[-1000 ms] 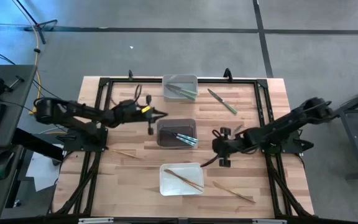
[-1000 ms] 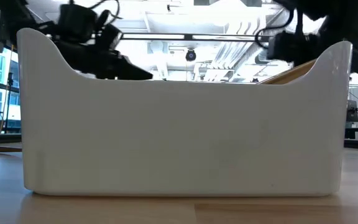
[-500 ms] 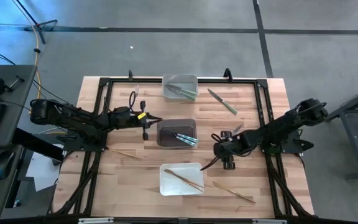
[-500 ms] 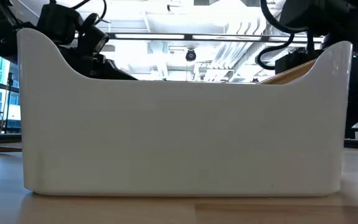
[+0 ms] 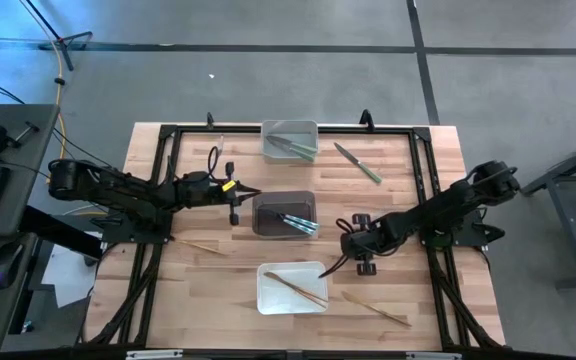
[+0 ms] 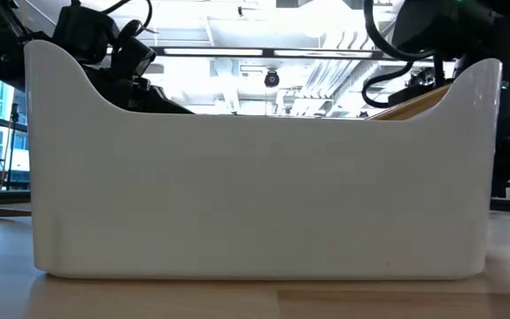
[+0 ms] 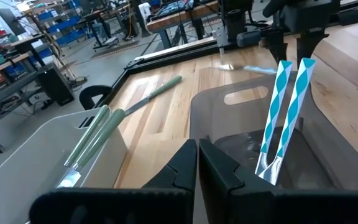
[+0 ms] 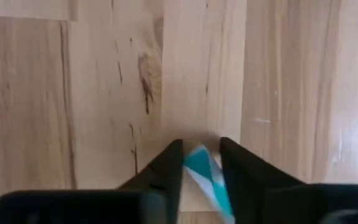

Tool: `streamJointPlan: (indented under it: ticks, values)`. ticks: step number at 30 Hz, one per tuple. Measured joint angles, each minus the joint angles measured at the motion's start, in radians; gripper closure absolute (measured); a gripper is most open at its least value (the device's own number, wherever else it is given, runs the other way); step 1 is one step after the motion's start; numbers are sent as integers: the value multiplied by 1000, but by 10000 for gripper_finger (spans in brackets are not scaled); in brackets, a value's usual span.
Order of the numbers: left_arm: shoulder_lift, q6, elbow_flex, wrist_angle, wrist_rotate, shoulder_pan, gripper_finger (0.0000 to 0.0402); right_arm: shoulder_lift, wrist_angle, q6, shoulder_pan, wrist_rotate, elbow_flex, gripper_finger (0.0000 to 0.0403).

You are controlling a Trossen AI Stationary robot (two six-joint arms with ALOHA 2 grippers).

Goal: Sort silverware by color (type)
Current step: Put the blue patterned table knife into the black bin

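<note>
A blue-and-white patterned utensil point(image 7: 252, 68) lies flat on the wooden table, right of the dark bin point(image 5: 284, 213). My right gripper point(image 5: 352, 243) points steeply down onto its patterned end, and the wrist view shows the fingers closed in on it point(image 8: 201, 158). My left gripper point(image 5: 236, 190) hovers shut and empty just left of the dark bin, its own view showing the fingertips together point(image 7: 197, 144). Two more blue utensils point(image 7: 284, 112) lean inside the dark bin. Green ones point(image 5: 293, 147) lie in the far grey bin, wooden ones point(image 5: 296, 288) in the near white bin. My right gripper pinches the utensil's blue-and-white handle point(image 8: 199, 163) between its two fingers, coming from above and pointing steeply down. The rest of the utensil point(image 7: 229, 65) stretches away from the fingers, flat on the table.
A green knife point(image 5: 358, 163) lies loose at the far right of the table. Single wooden utensils lie near the front right point(image 5: 376, 308) and left of centre point(image 5: 200, 246). The white bin point(image 6: 255, 177) fills the low view. A black frame point(image 5: 420, 150) borders the work area.
My left gripper has drawn back toward the table's left edge, away from over the dark bin, and sunk a little. My right gripper has gone down toward the table and tipped more steeply.
</note>
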Motion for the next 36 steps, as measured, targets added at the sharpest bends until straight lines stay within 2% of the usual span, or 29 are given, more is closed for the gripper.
streamJointPlan:
  ticks: [3, 5, 9, 14, 21, 26, 31, 36]
  values:
    - [0, 0, 0, -1, 0, 0, 394, -1, -18, -17, 0, 0, 25, 373]
    - [0, 0, 0, -1, 0, 0, 394, 1, -20, -37, 0, 14, 41, 392]
    - [0, 0, 0, -4, 0, 0, 394, 4, -28, -55, -2, 74, 76, 386]
    - [0, 0, 0, -10, 0, 0, 394, 2, -34, -84, -1, 102, 109, 399]
    - [0, 0, 0, -10, 0, 0, 394, 1, -192, 83, -1, 105, 147, 370]
    - [0, -1, 0, -10, 0, 0, 394, 0, -283, 174, -12, 148, 172, 313]
    - [0, -2, 0, -10, 0, 0, 394, 15, -286, 165, -81, 81, 173, 259]
    - [0, -3, 1, -17, 0, 0, 394, 59, -270, 111, -161, 38, 173, 246]
